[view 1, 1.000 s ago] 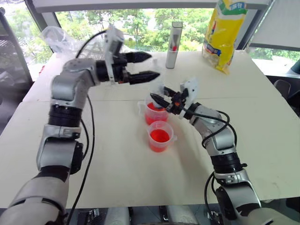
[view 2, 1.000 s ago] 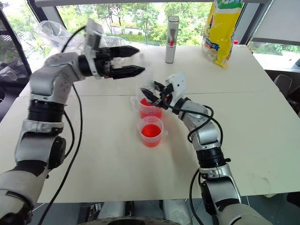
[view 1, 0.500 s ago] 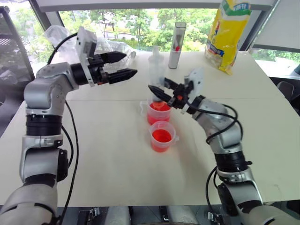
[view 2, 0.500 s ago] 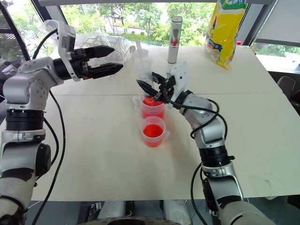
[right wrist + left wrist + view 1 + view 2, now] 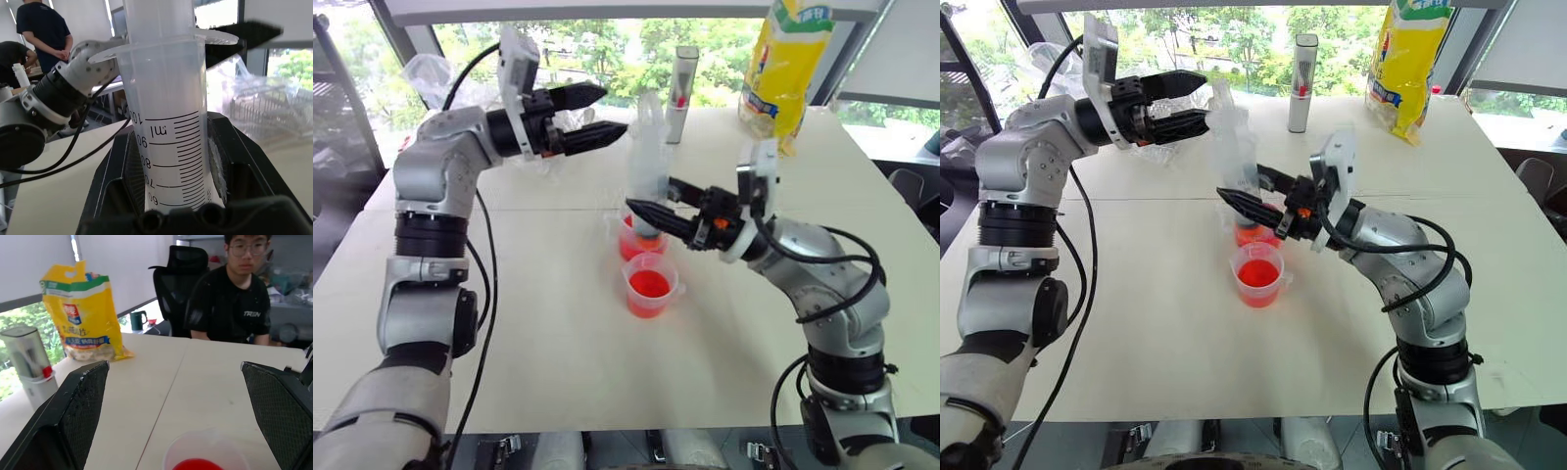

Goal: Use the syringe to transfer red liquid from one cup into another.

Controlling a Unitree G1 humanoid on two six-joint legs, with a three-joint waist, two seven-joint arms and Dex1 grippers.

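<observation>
The clear syringe [image 5: 646,157] with black scale marks stands upright over the far cup [image 5: 628,238]. My right gripper [image 5: 653,208] is shut on its lower barrel [image 5: 168,127], and its lower end shows below the fingers. Both clear cups hold red liquid [image 5: 648,285]; the near cup [image 5: 651,294] stands just in front of the far one. My left gripper [image 5: 610,111] is open with nothing in it, level with the syringe's top and just to its left. In the left wrist view, a cup of red liquid [image 5: 203,461] lies below between the wide-spread fingers [image 5: 73,411].
A grey upright cylinder [image 5: 680,93] and a yellow bag [image 5: 783,69] stand at the table's far edge. Crumpled clear plastic [image 5: 1048,64] lies at the far left. A person [image 5: 230,303] sits at the table's right end. Bare white table [image 5: 558,343] lies in front of the cups.
My right gripper has drawn back and risen, lifting the syringe upright over the far cup. My left gripper swung out left, then came back beside the syringe's top.
</observation>
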